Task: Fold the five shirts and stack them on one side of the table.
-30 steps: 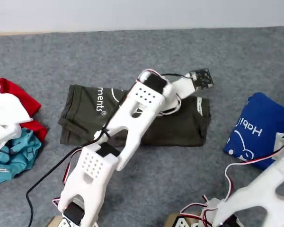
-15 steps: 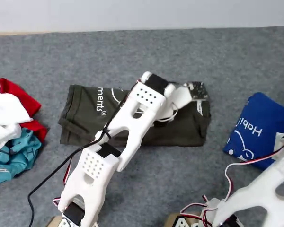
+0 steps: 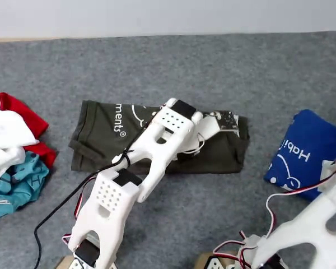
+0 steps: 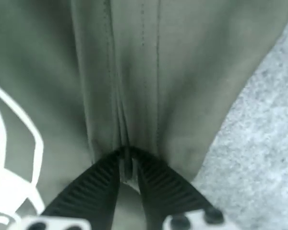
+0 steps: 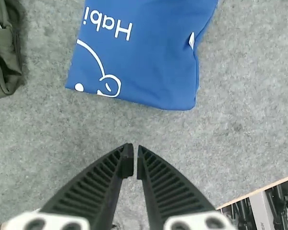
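Observation:
A dark green shirt (image 3: 101,134) lies flat and partly folded at the table's middle. My left arm (image 3: 157,145) stretches across it, with its wrist over the shirt's right part. In the left wrist view my left gripper (image 4: 128,160) is shut, pinching a raised fold of the dark green shirt (image 4: 182,72) between its tips. A folded blue shirt (image 3: 305,151) lies at the right side. My right gripper (image 5: 133,160) is shut with nothing in it, above bare table just in front of the blue shirt (image 5: 144,48).
At the left edge lies a crumpled pile: a red shirt (image 3: 14,109), a white shirt (image 3: 5,134) and a teal shirt (image 3: 14,182). The grey carpet table (image 3: 213,61) is bare behind the green shirt. A black cable (image 3: 56,210) trails from the left arm.
The left arm's wrist has come down and drawn back from the green shirt's far right corner onto the shirt. The right arm has barely moved.

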Motion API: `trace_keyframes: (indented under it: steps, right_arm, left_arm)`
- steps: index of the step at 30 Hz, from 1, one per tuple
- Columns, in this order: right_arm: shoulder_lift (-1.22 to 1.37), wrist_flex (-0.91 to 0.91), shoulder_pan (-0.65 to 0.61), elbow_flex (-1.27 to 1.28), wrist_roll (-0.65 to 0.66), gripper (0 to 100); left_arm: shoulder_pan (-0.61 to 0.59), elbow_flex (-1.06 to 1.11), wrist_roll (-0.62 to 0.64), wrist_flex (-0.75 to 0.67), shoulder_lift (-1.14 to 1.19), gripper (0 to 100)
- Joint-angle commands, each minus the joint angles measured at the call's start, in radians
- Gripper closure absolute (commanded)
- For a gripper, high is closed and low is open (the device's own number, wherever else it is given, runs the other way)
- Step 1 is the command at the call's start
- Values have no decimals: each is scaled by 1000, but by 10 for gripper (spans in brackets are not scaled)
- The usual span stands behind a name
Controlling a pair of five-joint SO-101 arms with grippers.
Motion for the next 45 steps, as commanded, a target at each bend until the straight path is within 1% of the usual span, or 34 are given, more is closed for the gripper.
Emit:
trace_keyframes:
  steps: [1, 5, 8, 11, 13, 16, 19, 23, 27, 31, 34, 38, 41, 45]
  right_arm:
    - [-28, 39, -13, -9, -9, 977]
    - [-28, 39, -13, -11, -9, 977]
    - [-28, 39, -13, -11, -8, 977]
    - [-28, 39, -13, -11, -5, 977]
    - [-28, 39, -13, -11, -5, 977]
    - [-28, 39, -13, -11, -3, 977]
    - [-28, 39, -13, -8, -3, 977]
    - [-28, 39, -13, -8, -3, 977]
    - [-28, 39, -13, -8, -3, 977]
    - [-28, 39, -13, -8, -3, 977]
    - [-28, 39, -13, -8, -3, 977]
    - [-28, 39, -13, -8, -6, 977]
    - [-28, 39, -13, -8, -8, 977]
    - [-28, 39, -13, -8, -9, 977]
  left_arm:
    - [-26, -122, 66, 54, -130, 988]
    - [-81, -236, 129, 127, -192, 988]
    - [-173, -278, 160, 180, -209, 988]
    - [-315, -272, 203, 181, -218, 983]
    - [-420, -272, 209, 181, -216, 949]
    - [-566, -272, 209, 181, -212, 867]
    - [-677, -257, 195, 180, -204, 844]
    - [-743, -186, 97, 178, -130, 845]
    - [-799, -163, 48, 180, -12, 879]
    - [-867, -142, 35, 183, 51, 916]
    - [-891, -47, -26, 183, 52, 920]
    - [-930, 73, -74, 183, 25, 921]
    - [-954, 105, -92, 183, -21, 921]
    - [-947, 105, -92, 183, -104, 921]
